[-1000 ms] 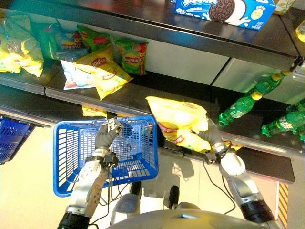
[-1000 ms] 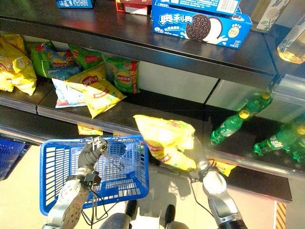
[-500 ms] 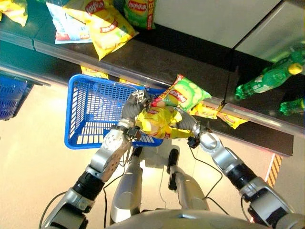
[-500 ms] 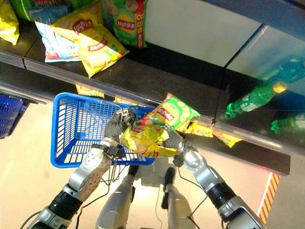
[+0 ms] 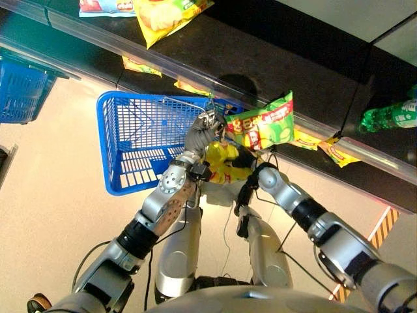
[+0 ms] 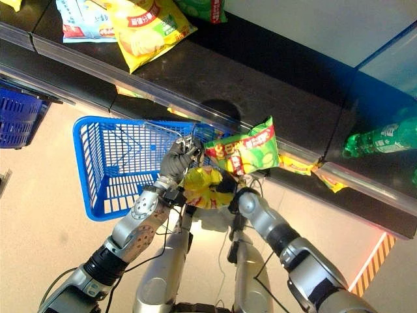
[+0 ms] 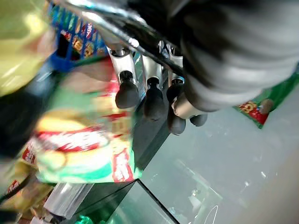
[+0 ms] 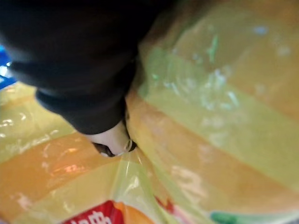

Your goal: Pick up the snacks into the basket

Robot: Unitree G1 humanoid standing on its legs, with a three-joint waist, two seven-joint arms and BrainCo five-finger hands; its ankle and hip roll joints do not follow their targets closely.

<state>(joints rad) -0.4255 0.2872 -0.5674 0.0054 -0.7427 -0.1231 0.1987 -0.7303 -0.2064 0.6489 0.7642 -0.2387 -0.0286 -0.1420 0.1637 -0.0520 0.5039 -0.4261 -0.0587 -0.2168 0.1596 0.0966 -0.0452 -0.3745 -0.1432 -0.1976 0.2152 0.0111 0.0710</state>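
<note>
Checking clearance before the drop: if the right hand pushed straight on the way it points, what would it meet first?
Probably the left hand gripping the blue basket handle; the right hand, holding the chip bags, points toward it. Depth is unclear.

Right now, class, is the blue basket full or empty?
Empty: the blue basket shows bare mesh inside; the chip bags sit beside its rim, not in it.

Both eye views are looking steeply down, sharing the blue basket at centre left; wrist views are sitting very close.
</note>
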